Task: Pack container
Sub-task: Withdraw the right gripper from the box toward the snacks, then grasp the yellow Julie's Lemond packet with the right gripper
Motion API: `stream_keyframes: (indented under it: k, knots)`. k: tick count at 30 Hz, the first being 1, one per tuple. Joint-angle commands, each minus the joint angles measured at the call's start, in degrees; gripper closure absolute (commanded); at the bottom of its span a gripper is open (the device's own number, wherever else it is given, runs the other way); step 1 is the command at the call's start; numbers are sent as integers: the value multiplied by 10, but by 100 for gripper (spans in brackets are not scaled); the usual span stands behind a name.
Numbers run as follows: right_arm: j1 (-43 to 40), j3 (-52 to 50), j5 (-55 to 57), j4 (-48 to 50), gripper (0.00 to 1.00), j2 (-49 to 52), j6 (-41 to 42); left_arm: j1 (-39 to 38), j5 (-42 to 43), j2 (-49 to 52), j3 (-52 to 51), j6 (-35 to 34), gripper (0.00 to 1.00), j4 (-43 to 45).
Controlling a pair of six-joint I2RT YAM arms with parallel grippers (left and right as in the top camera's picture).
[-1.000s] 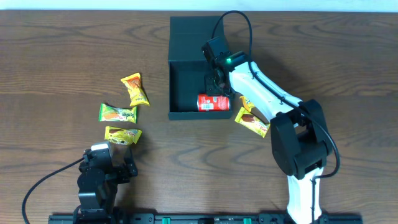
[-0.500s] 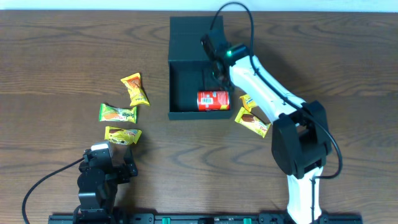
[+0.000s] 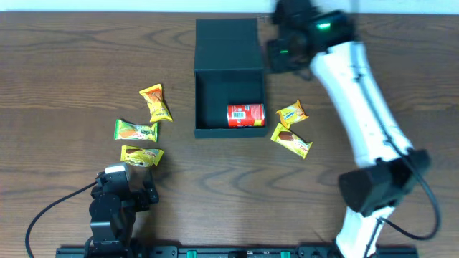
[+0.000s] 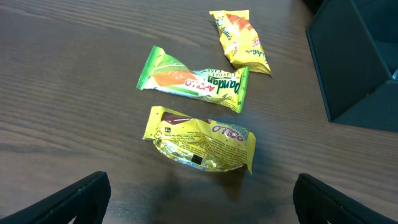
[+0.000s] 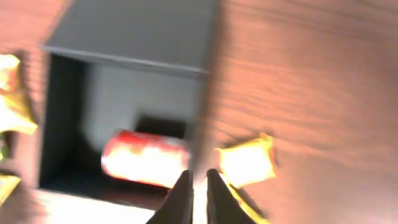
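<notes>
The dark teal container (image 3: 208, 132) stands open at the table's middle, its flap lid (image 3: 226, 43) lying flat behind it. A small red can (image 3: 246, 115) lies inside at the front right; the right wrist view shows it too (image 5: 146, 158). My right gripper (image 3: 281, 49) is raised above the box's back right corner, blurred; its fingers (image 5: 199, 186) are shut and empty. My left gripper (image 4: 199, 202) is open and empty, low over the table just short of a yellow packet (image 4: 202, 137).
Left of the box lie three packets: orange-yellow (image 3: 155, 102), green (image 3: 136, 131) and yellow (image 3: 141, 155). Two yellow packets (image 3: 292, 113) (image 3: 291, 142) lie right of the box. The box's corner shows in the left wrist view (image 4: 360, 74).
My right gripper has risen from the red can inside the box and swung back and to the right. The can stays in the box. The left arm has not moved.
</notes>
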Motion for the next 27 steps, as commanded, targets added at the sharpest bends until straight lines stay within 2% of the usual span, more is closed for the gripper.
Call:
stream_keyframes:
  k: [1,5,6,10,13,14,22,27]
  knots:
    - [-50,-6,-12,-35,96,-4,-69,-2,-4,-3,-3,2,5,-2]
    - [-81,-64,-20,-55,96,-4,-87,-2,-4,-3,-3,2,5,-2]
    - [-85,-83,-20,-44,87,-4,-87,-2,-4,-3,-3,2,5,-2]
    - [-89,-190,-28,36,68,-4,-99,-2,-4,-3,-3,2,5,-2]
    - [-91,-259,-47,85,39,-4,-119,-2,-4,-3,-3,2,5,-2]
    - [-91,-283,-46,101,32,-4,-122,-2,-4,-3,-3,2,5,-2]
    - [-92,-383,-46,202,26,-4,-170,-2,-4,-3,-3,2,5,-2]
    - [-90,-413,-66,236,11,-4,-193,-2,-4,-3,-3,2,5,-2]
